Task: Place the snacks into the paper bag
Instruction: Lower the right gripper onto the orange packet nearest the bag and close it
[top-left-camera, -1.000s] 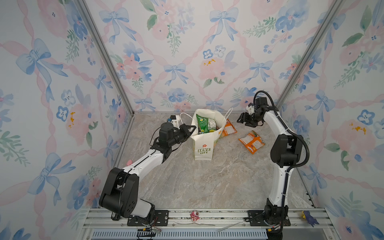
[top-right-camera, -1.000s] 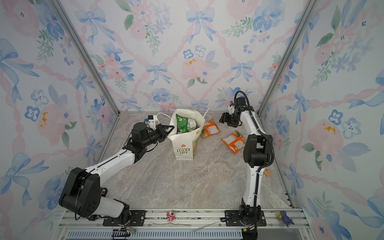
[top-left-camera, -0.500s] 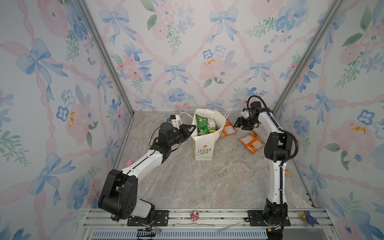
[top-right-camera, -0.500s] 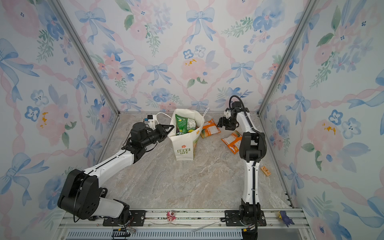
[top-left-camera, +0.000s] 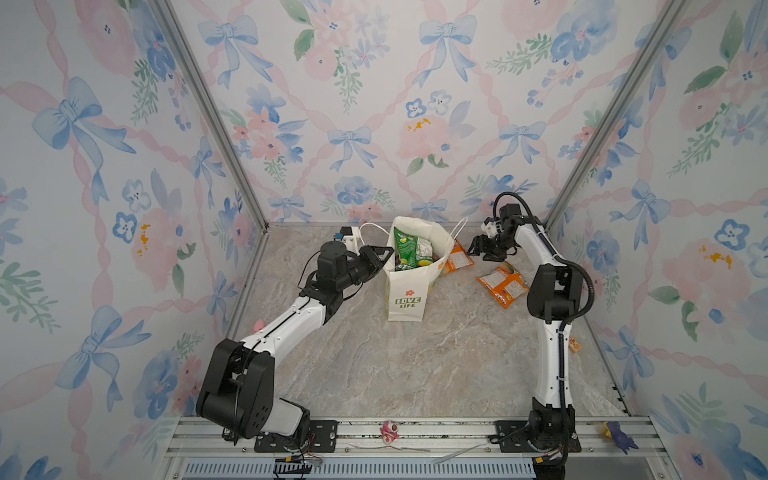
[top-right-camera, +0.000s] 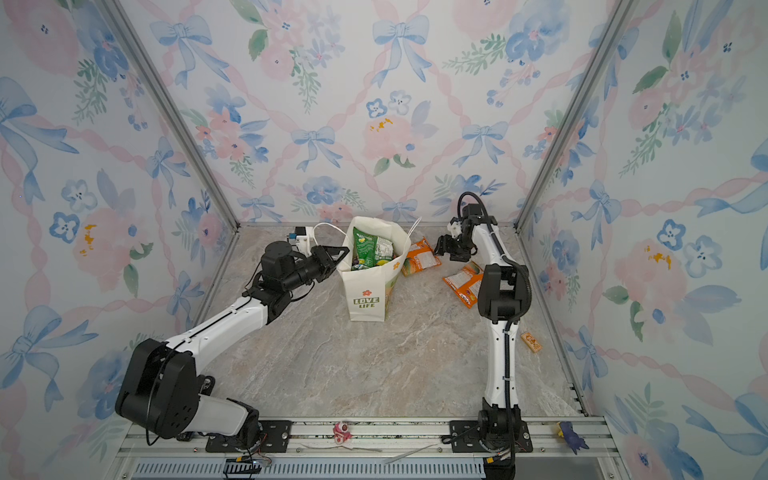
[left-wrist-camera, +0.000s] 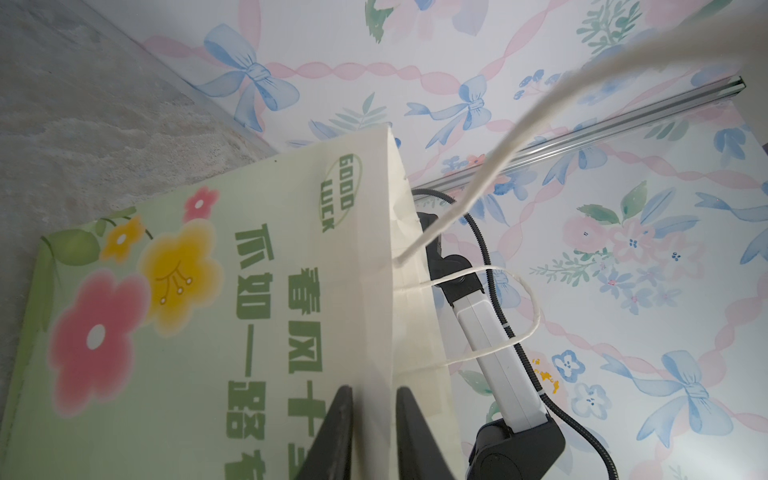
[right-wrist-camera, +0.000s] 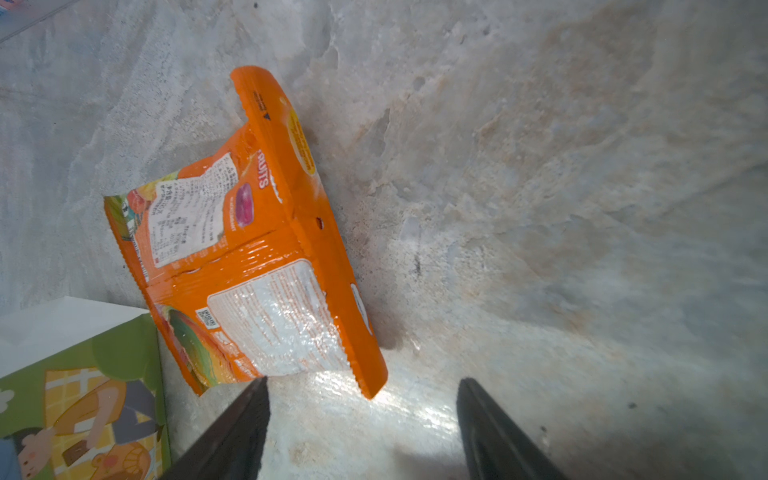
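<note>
A marble-patterned tabletop (top-left-camera: 415, 365) sits inside floral-papered walls, seen from above. At the left, the left gripper (top-left-camera: 380, 254) reaches to the near rim of the paper bag (top-left-camera: 409, 293). In the left wrist view its fingers (left-wrist-camera: 336, 432) stand on either side of the bag's wall with a narrow gap, slightly open and not visibly clamping the paper.

The bag stands upright at centre with green snacks (top-left-camera: 409, 249) poking out of its mouth. Just right of it, an orange packet (top-left-camera: 457, 259) lies against the bag's side.

Further right, the right gripper (top-left-camera: 478, 249) hovers low over the tabletop with its fingers (right-wrist-camera: 249, 415) spread wide and holding nothing. In the right wrist view the packet (right-wrist-camera: 257, 266) lies just ahead of the fingers, offset toward the finger on the bag's side. Its long axis runs away from them, so the fingers would span its narrow width. A second orange packet (top-left-camera: 503, 284) lies flat further right, near that arm's elbow. The right arm is the nearer one to both loose packets.

Compared with a second ago, the right gripper has come lower and closer to the packet by the bag. The bag has tilted slightly, while the left arm has hardly moved and the loose packets have not shifted.
</note>
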